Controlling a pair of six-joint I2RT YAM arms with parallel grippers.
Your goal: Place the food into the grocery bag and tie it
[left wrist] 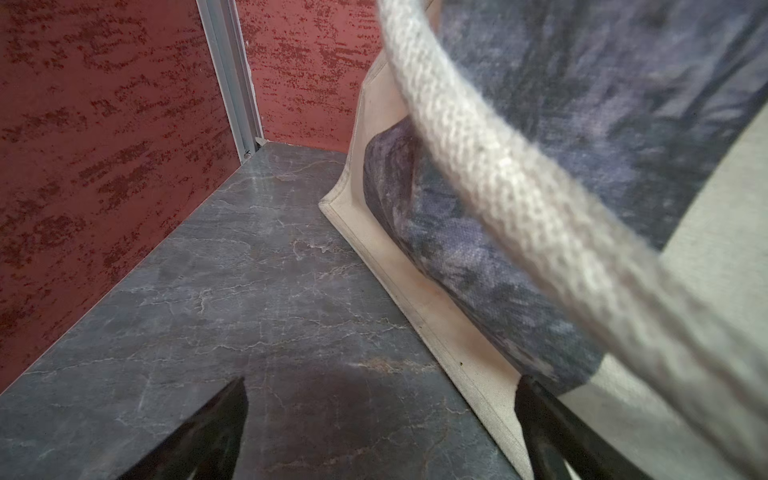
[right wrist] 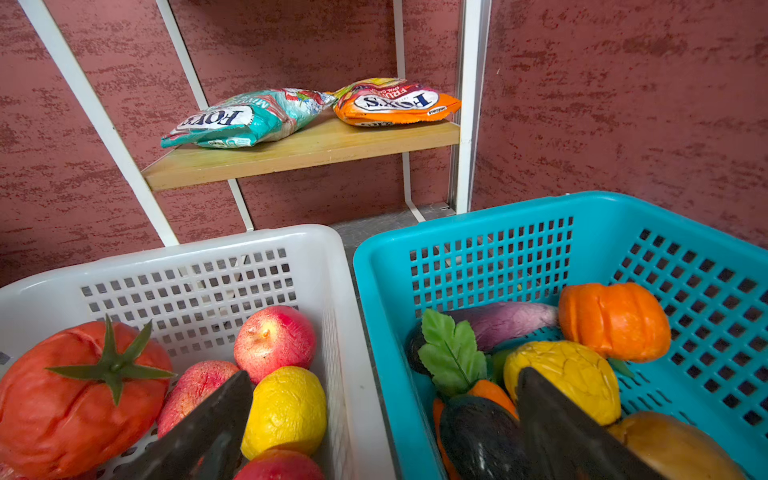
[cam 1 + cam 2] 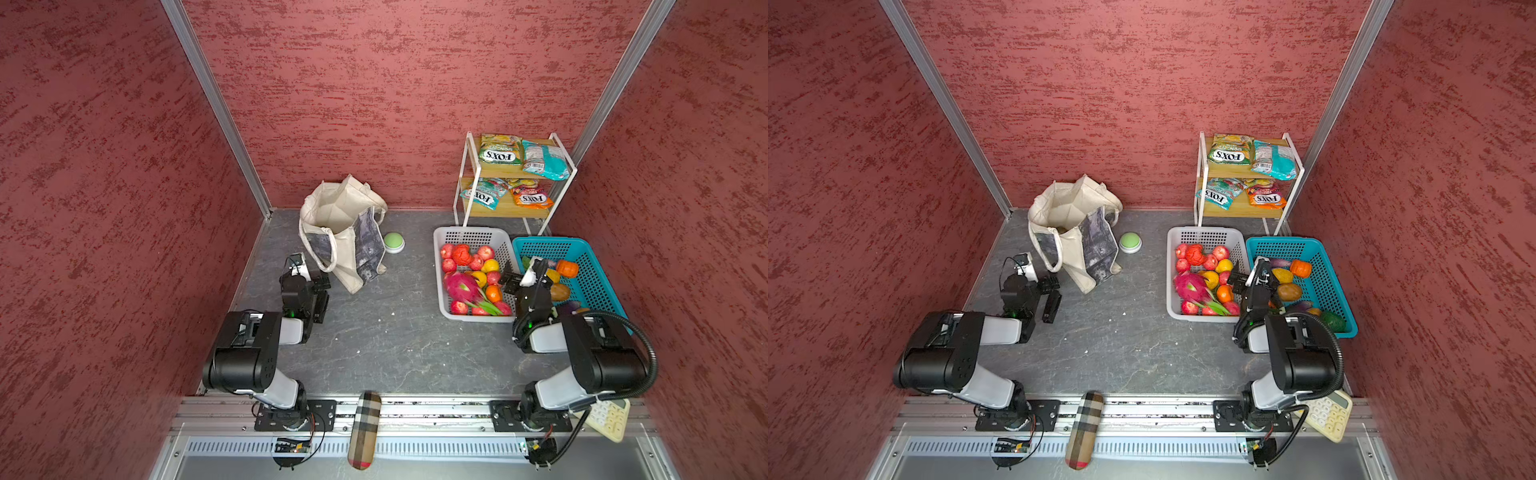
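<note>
In both top views, the grocery bag is being shown standing open on the grey table near the back wall, with a green dome button just beside it. The left gripper is being shown beside the bag's near side, jaws spread wide and empty. The food is being seen apart from the bag: a dragon fruit and red pieces in the white basket, other pieces in the blue basket, and FOX'S packets on the shelf rack. The right gripper is being shown over the line where the baskets meet, equally wide and empty

In the left wrist view, a strap handle is being seen hanging across the bag's printed side; one fingertip is lying close to the canvas, and contact cannot be told

In the right wrist view, one finger is being seen over the white basket beside a yellow lemon, the other over the blue basket
</note>
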